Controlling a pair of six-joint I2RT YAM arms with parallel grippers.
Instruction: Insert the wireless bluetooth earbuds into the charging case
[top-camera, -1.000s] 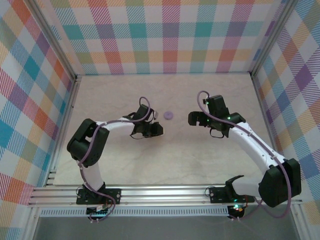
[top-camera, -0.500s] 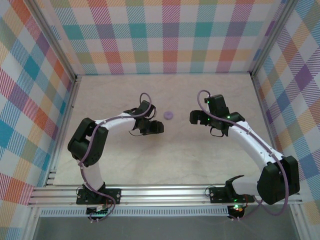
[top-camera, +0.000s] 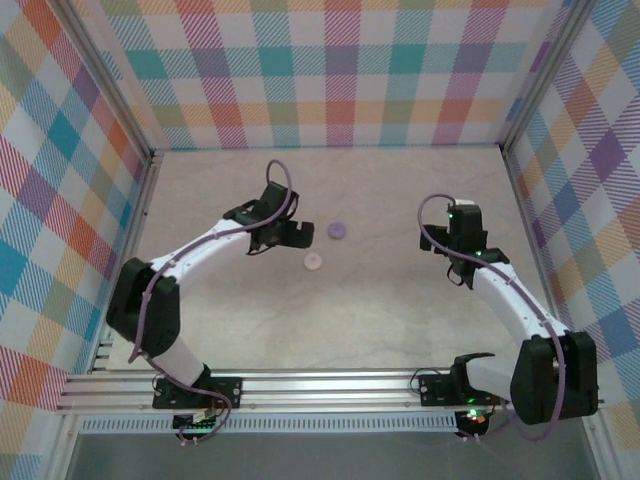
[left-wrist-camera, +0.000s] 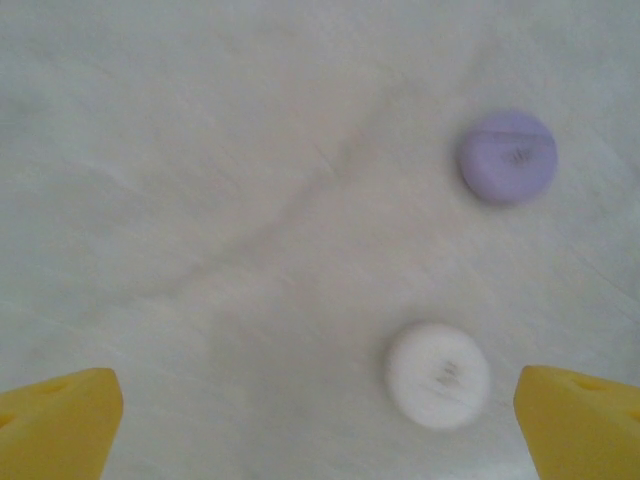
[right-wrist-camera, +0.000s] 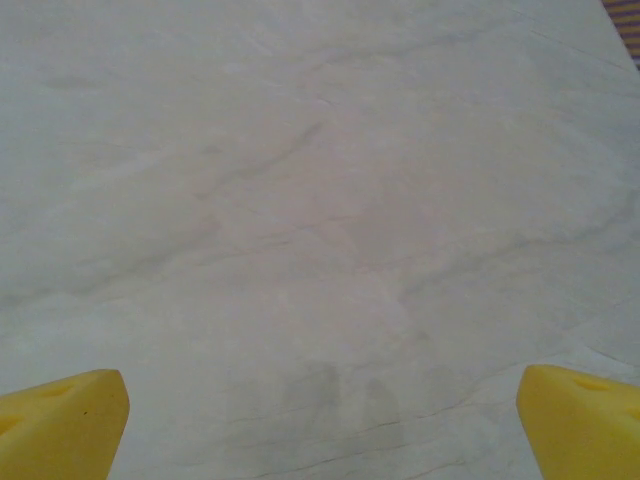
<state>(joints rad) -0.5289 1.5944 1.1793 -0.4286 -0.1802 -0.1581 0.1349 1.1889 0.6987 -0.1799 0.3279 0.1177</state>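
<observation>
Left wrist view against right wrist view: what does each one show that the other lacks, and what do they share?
Left wrist: a purple disc and a white disc lying apart on the table, the white one closer to the bottom edge of the picture.
Right wrist: a sliver of plaid wall at the top right corner.
Shared: the pale marbled table surface, and yellow jaws standing wide open at the bottom corners, on the left gripper and the right gripper alike, with nothing held between them.
</observation>
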